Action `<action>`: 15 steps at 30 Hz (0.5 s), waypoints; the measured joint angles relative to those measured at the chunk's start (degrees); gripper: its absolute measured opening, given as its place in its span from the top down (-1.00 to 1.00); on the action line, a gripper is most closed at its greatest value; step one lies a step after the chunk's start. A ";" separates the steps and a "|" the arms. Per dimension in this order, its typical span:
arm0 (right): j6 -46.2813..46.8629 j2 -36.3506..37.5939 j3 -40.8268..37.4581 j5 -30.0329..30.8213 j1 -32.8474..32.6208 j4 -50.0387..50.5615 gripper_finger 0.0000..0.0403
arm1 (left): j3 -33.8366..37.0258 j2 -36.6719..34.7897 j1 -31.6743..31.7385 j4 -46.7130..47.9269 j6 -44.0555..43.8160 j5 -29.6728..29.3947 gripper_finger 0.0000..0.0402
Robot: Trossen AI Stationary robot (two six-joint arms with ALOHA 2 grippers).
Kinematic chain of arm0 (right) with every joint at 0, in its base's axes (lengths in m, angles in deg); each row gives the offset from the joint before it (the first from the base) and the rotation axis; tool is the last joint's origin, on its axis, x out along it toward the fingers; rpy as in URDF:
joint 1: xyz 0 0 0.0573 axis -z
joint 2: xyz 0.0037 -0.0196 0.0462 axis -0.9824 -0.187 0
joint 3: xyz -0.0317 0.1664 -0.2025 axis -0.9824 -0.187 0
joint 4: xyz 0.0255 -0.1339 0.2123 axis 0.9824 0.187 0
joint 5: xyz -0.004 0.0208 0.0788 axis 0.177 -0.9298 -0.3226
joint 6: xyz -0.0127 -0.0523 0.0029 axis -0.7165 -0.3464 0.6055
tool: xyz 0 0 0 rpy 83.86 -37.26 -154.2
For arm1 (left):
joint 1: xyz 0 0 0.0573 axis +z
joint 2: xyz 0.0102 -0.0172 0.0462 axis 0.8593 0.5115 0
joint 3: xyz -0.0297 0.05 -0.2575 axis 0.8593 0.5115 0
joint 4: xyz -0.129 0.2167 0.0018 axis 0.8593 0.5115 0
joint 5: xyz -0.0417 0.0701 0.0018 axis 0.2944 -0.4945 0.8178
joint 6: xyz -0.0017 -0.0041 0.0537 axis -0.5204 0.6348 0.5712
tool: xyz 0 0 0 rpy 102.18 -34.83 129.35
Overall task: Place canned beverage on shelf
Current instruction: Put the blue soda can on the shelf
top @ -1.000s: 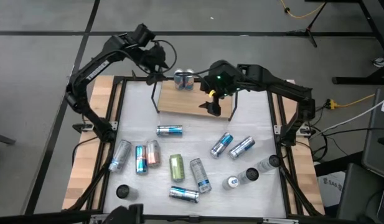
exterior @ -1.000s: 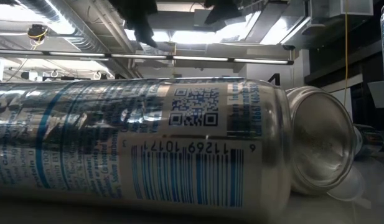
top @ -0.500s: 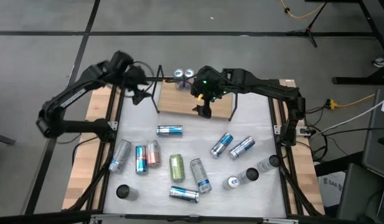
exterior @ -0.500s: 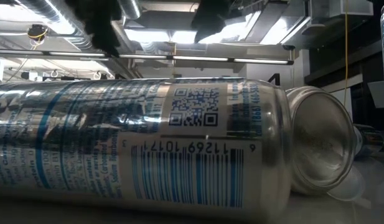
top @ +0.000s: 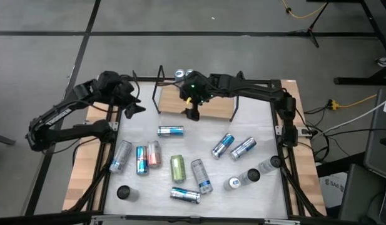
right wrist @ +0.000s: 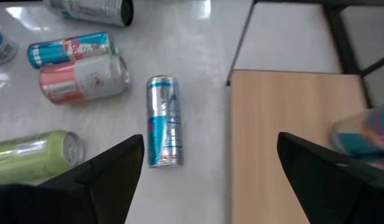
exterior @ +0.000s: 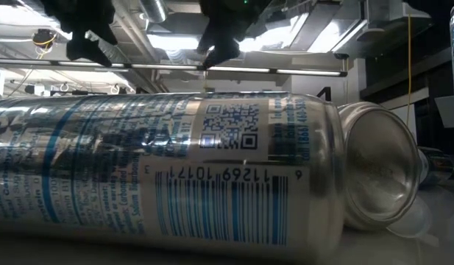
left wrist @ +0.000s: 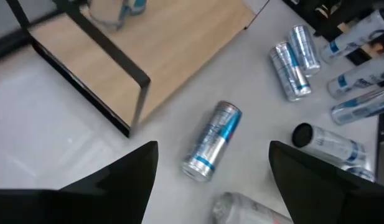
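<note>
Shelf point(top: 208, 103) is standing at upper centre of the high view, wooden board between black wire end frames, with two cans point(top: 184, 74) sitting upright at its far edge. Right gripper point(top: 193, 113) is hanging over the middle of the shelf's near edge, jaws standing wide apart and gripping nothing; its wrist view is showing the board's corner and a silver-blue can point(right wrist: 163, 121) lying on the tabletop point(top: 199, 150) just beside it. Left gripper point(top: 134, 108) is hovering off the shelf's left end, at the tabletop's left edge, jaws partly open and empty. The same silver-blue can point(top: 170, 130) is lying on its side just below the shelf in the high view. More cans are lying scattered across the lower half of that view, among them a green can point(top: 177, 167) and a pink can point(top: 154, 153). The low view is being filled by a can on its side point(exterior: 160, 169) close to the lens.
</note>
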 joint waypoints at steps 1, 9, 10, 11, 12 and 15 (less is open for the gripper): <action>0.04 -0.50 0.00 -0.70 -0.06 0.01 -0.78 | 0.47 -0.20 -0.52 -0.03 -0.98 0.00 -0.48; 0.00 -2.83 -0.04 -1.56 -2.91 0.16 -0.78 | 3.61 0.52 -6.74 -3.14 -2.96 -0.87 -0.48; 0.00 -2.82 -0.04 -1.46 -3.38 0.10 -0.78 | 4.13 0.56 -7.67 -4.13 -3.01 -1.54 -0.48; 0.00 -2.78 -0.04 -1.03 -3.91 0.03 -0.78 | 4.51 0.61 -8.52 -4.80 -3.28 -2.58 -0.48; -0.02 -2.76 -0.03 -0.33 -4.47 0.03 -0.78 | 4.94 0.58 -9.30 -5.43 -4.03 -3.39 -0.48; 0.00 -2.76 -0.02 1.87 -5.89 0.08 -0.78 | 5.97 0.95 -11.58 -6.59 -4.53 -5.17 -0.48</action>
